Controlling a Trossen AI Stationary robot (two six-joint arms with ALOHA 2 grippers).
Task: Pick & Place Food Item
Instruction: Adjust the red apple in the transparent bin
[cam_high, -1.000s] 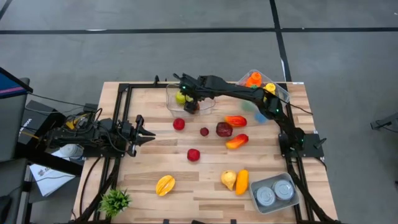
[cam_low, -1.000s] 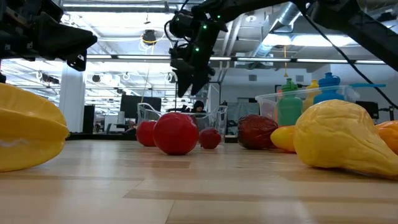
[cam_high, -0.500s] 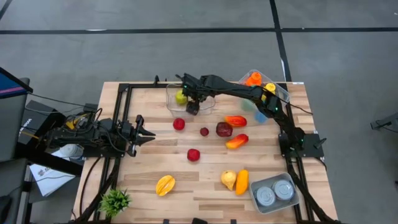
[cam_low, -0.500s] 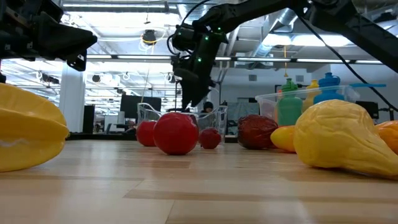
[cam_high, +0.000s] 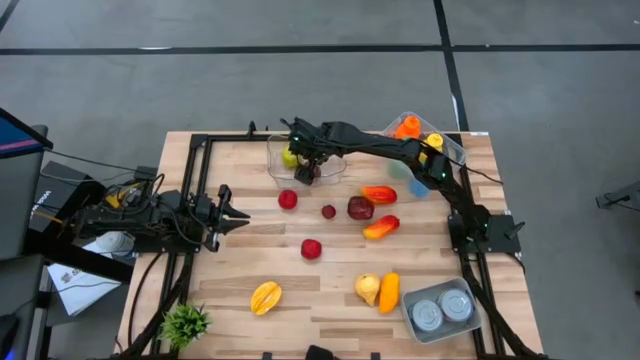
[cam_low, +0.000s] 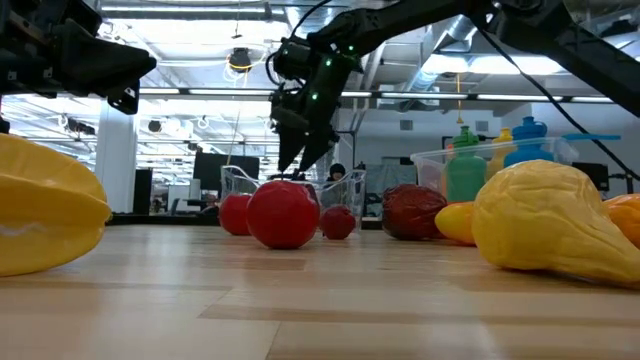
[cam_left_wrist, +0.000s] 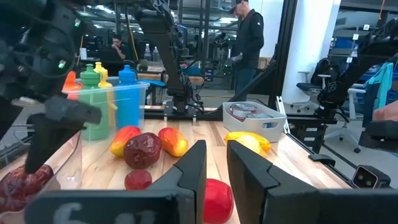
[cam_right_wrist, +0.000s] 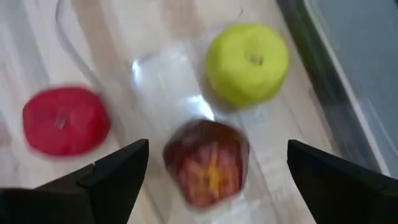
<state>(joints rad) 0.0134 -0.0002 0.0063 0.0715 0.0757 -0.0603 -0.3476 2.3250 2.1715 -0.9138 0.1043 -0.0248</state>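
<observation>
Tabletop, right arm over container

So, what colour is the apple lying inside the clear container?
Yellow-green apple, clearest in the right wrist view.

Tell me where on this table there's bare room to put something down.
Free: the near-left wood between the left gripper, the yellow fruit and the plant. Crowded: around the clear bin and the red fruits mid-table, under the right gripper.
</observation>
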